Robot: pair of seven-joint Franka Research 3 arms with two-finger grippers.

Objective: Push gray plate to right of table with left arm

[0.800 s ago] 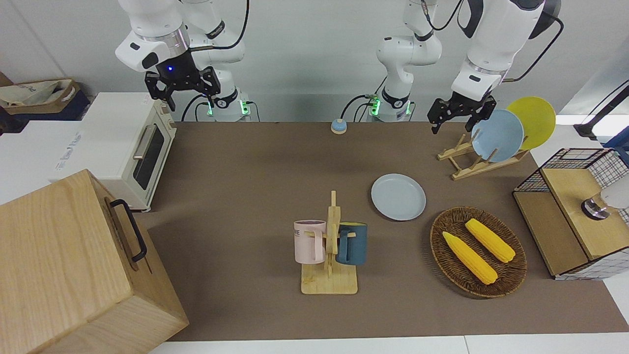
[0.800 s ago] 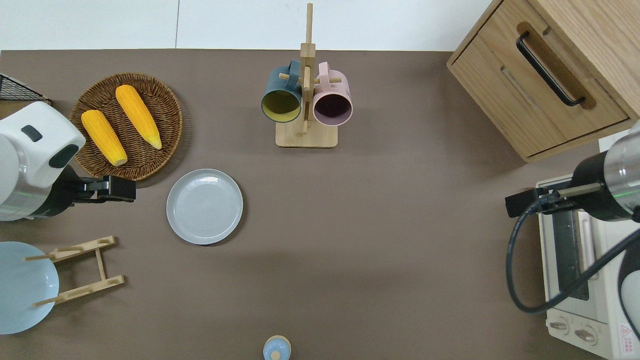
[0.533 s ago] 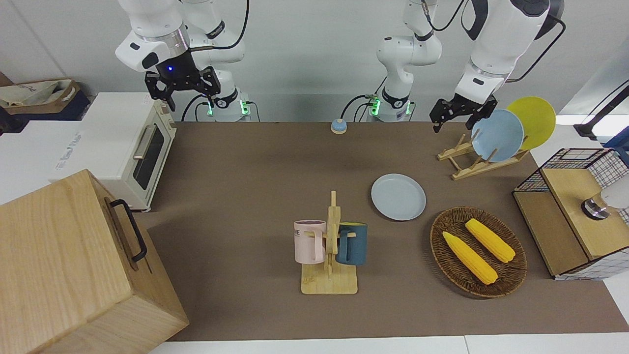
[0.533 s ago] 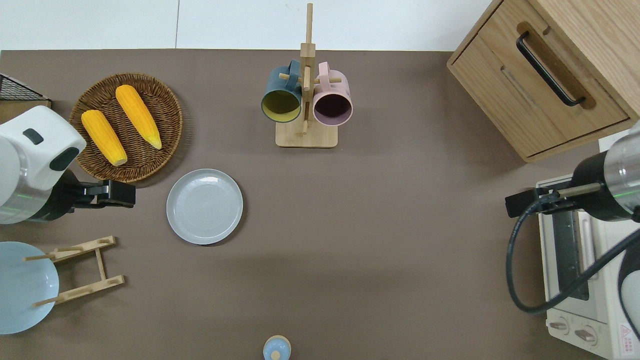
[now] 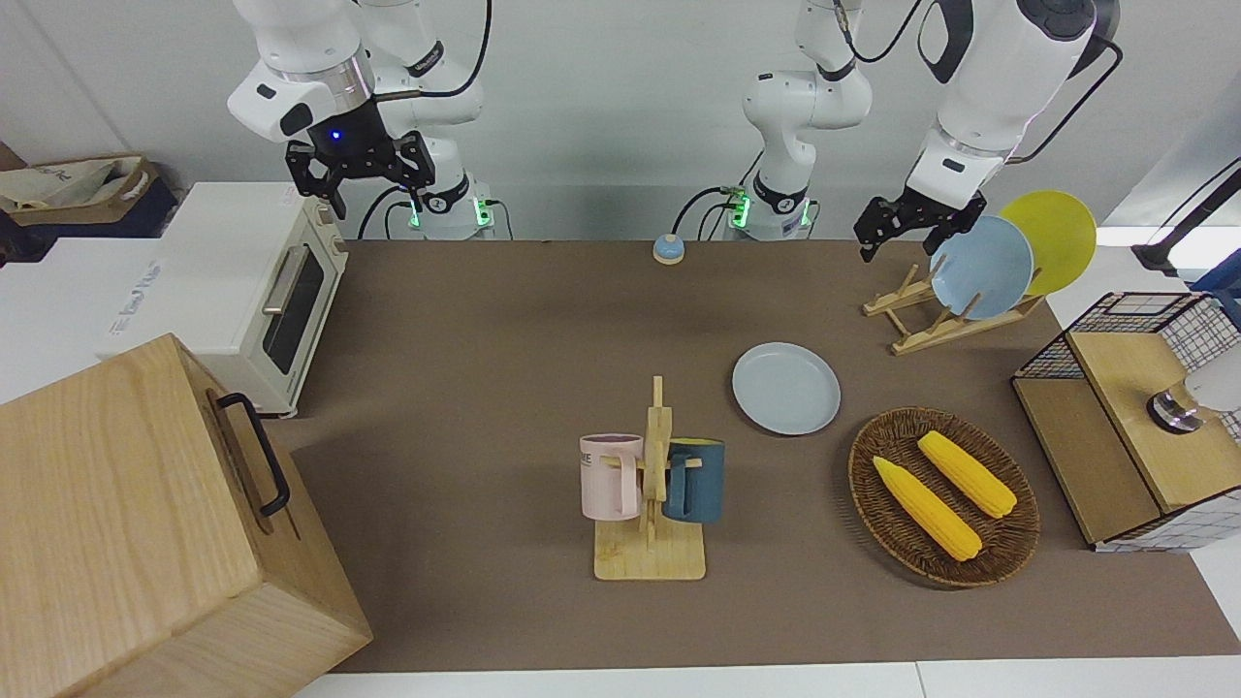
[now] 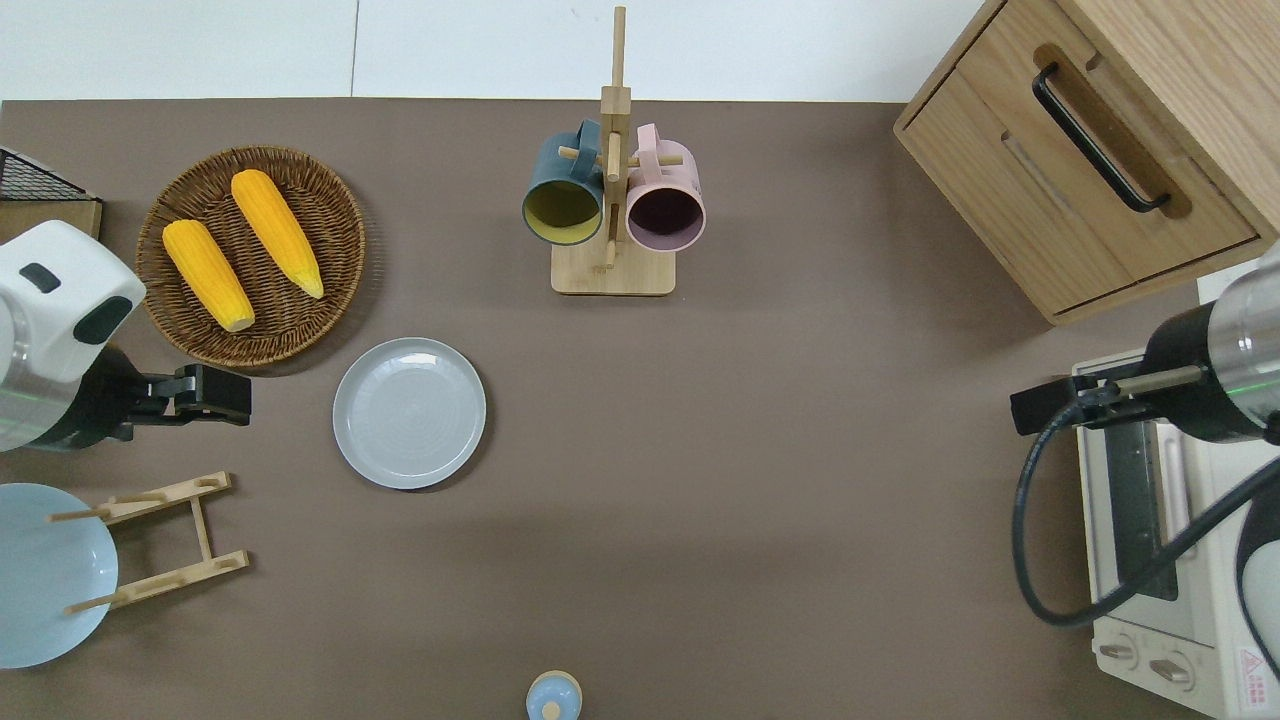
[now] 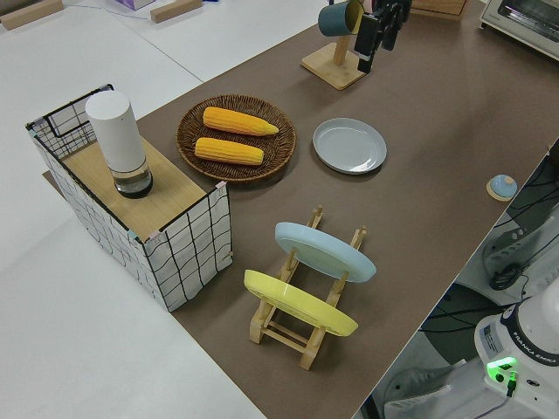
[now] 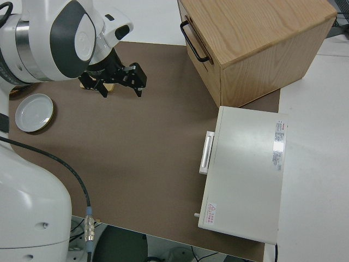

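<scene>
Overhead view shows the table (image 6: pixel 760 500), a broad brown surface with white edges, carrying the largest items at the right arm's end: a wooden cabinet (image 6: pixel 1100 130) with a black handle, and nearer the robots a white toaster oven (image 6: pixel 1170 560) with a red warning triangle label on its corner; the printing on its top panel is too small to read. At the left arm's end sit a wire-grid basket (image 5: pixel 1134 407) holding a white cylinder, and a round wicker tray (image 6: pixel 330 215) with two corn cobs (image 6: pixel 240 250). A wooden dish rack (image 5: pixel 945 325) holds a sky-blue plate (image 5: pixel 981 267) and a yellow plate (image 5: pixel 1052 237) on edge. A mug tree (image 6: pixel 612 270) stands toward the table's edge farthest from the robots, with a dark teal mug (image 6: pixel 562 200) and a pink mug (image 6: pixel 666 205); the pink mug bears dark lettering, of which I cannot make out whole words.

The gray plate (image 6: pixel 409 412) lies flat on the table, just beside the wicker tray and nearer the robots than it. The left gripper (image 6: pixel 215 393) is in the air over bare tabletop, apart from the plate, toward the left arm's end, between the tray and the rack. Its fingers hold nothing; they are parted. The right gripper (image 5: pixel 361 173) is parked, its fingers spread and empty. A small blue bell (image 6: pixel 552 697) sits at the robots' edge.
</scene>
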